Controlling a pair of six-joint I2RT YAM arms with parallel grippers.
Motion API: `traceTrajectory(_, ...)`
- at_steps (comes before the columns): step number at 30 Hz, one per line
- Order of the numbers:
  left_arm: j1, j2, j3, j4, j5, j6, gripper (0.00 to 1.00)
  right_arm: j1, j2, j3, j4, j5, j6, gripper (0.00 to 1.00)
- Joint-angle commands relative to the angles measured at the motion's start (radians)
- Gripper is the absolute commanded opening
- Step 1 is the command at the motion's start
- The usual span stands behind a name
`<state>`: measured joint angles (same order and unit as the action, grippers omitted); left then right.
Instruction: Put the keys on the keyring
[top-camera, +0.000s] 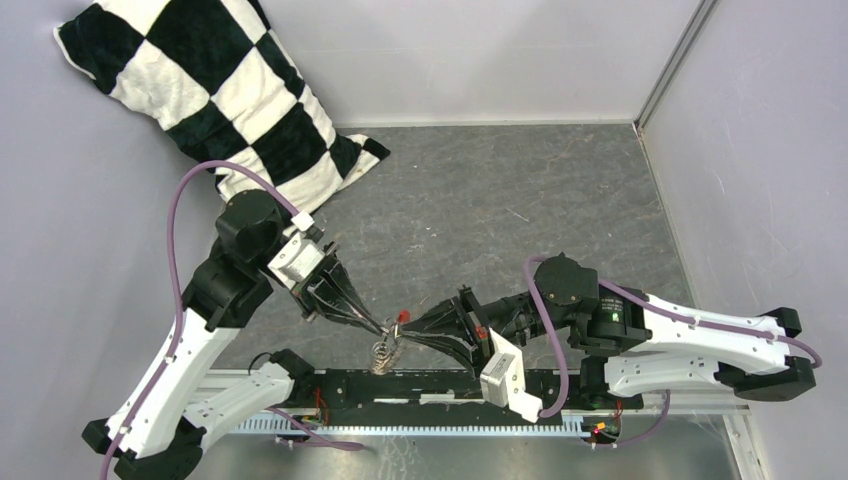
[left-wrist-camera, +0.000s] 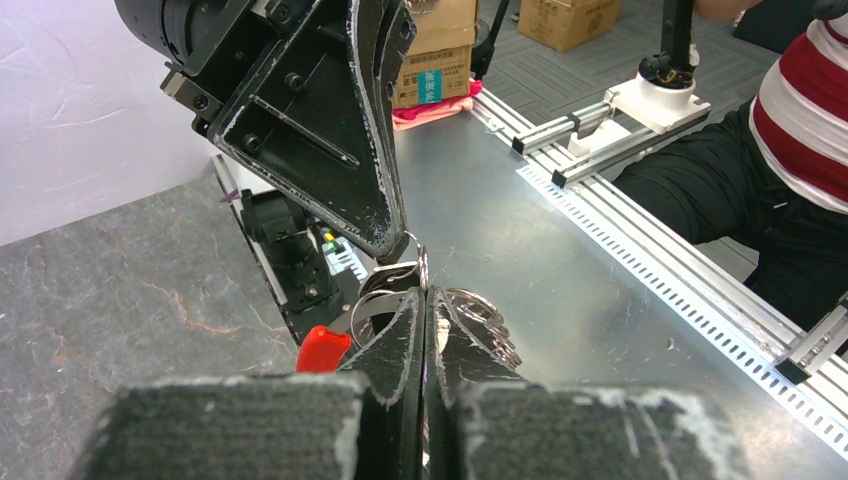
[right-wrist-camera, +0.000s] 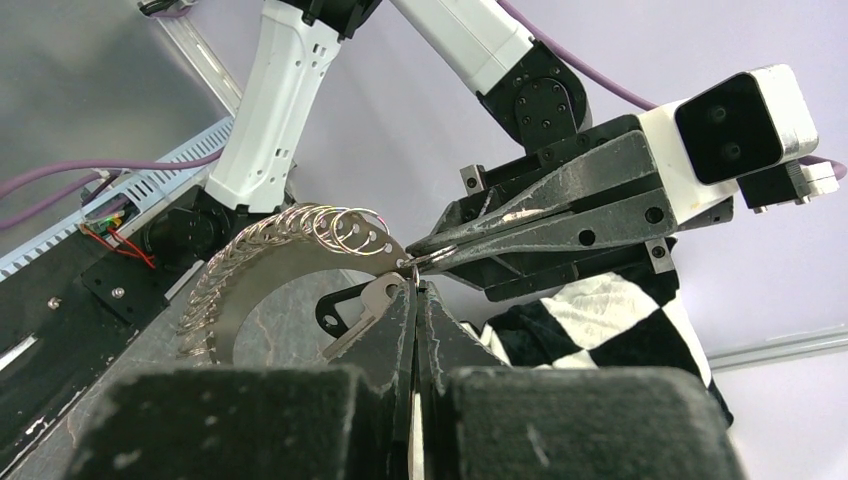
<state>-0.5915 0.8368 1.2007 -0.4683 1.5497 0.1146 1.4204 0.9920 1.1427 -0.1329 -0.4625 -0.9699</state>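
Note:
The keyring (top-camera: 385, 352) hangs between both gripper tips above the table's near edge, with a red tag (top-camera: 401, 316) on it. In the right wrist view the keyring (right-wrist-camera: 300, 235) is a flat silvery arc strung with many small rings. A silver key (right-wrist-camera: 365, 310) hangs against my right gripper's (right-wrist-camera: 415, 285) left finger, a black piece behind it. My left gripper (left-wrist-camera: 425, 293) is shut on a thin wire of the keyring (left-wrist-camera: 385, 290), the red tag (left-wrist-camera: 322, 348) beside it. My right gripper (top-camera: 407, 325) and left gripper (top-camera: 383, 327) meet tip to tip, both shut on that wire.
A black-and-white checkered pillow (top-camera: 215, 90) lies at the back left. A black rail (top-camera: 430, 385) runs along the near edge under the keyring. Grey walls close the back and right. A seated person (left-wrist-camera: 800, 130) shows beyond the metal bench.

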Motion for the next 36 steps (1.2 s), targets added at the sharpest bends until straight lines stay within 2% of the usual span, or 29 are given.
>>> traceTrajectory(1, -0.004, -0.008, -0.002, 0.032, 0.085, -0.044, 0.02, 0.008, 0.002, 0.046, 0.043, -0.011, 0.004, 0.01)
traceTrajectory(36, -0.004, -0.006, 0.003, 0.031, 0.086, -0.044, 0.02, 0.005, -0.004, 0.037, 0.044, 0.068, -0.024, 0.01)
